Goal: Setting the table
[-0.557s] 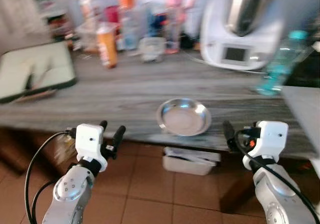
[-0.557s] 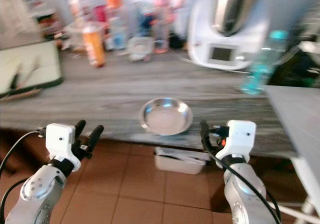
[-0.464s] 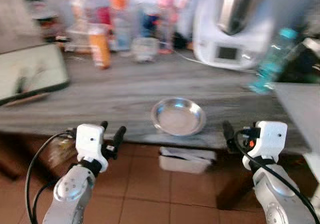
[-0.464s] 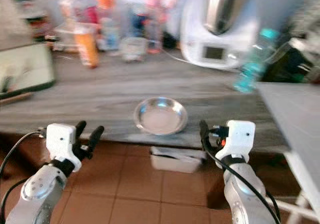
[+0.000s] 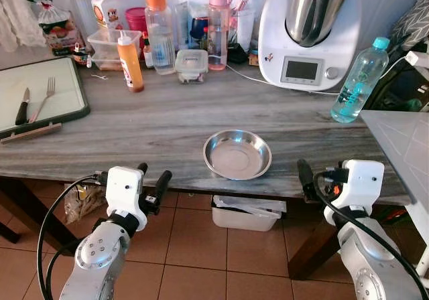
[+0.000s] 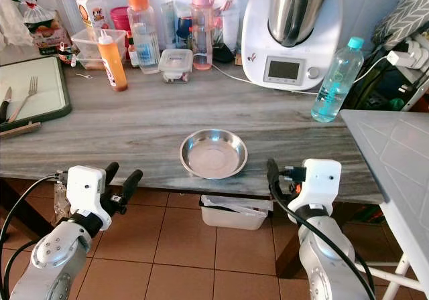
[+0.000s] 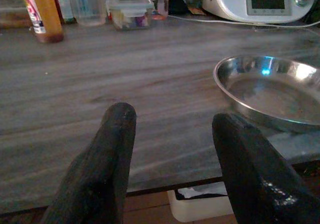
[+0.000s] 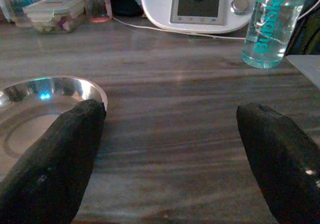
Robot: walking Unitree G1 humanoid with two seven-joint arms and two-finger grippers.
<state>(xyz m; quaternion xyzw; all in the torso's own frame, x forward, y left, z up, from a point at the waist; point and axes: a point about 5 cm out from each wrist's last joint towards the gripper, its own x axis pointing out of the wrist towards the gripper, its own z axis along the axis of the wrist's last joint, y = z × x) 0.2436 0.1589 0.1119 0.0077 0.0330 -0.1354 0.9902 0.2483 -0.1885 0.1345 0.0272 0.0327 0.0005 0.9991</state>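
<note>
A: Left gripper (image 5: 153,181) — two blunt, matte black fingers (image 7: 102,169) spread apart, nothing between them, held just off the near edge of the grey wood-grain counter (image 5: 154,122).

B: Right gripper (image 8: 170,164) too: rounded black fingers spread wide and empty, level with the counter edge.

A: And between the pair, the round steel bowl (image 5: 237,154), shallow, shiny, with a thin rim, close to the counter's front edge. From the left gripper it lies at about 2 o'clock, from the right at about 10 o'clock, apart from both.

B: Farther out, at 1 o'clock from the bowl, a glossy white kitchen machine (image 5: 309,35) with a steel jug. At 2 o'clock a clear plastic water bottle (image 5: 358,81), teal cap.

A: At 10 o'clock a slim orange sauce bottle (image 5: 130,62), and far toward 9 o'clock a cutting board (image 5: 47,109) carrying a fork (image 5: 43,98) and a knife (image 5: 22,106).
</note>
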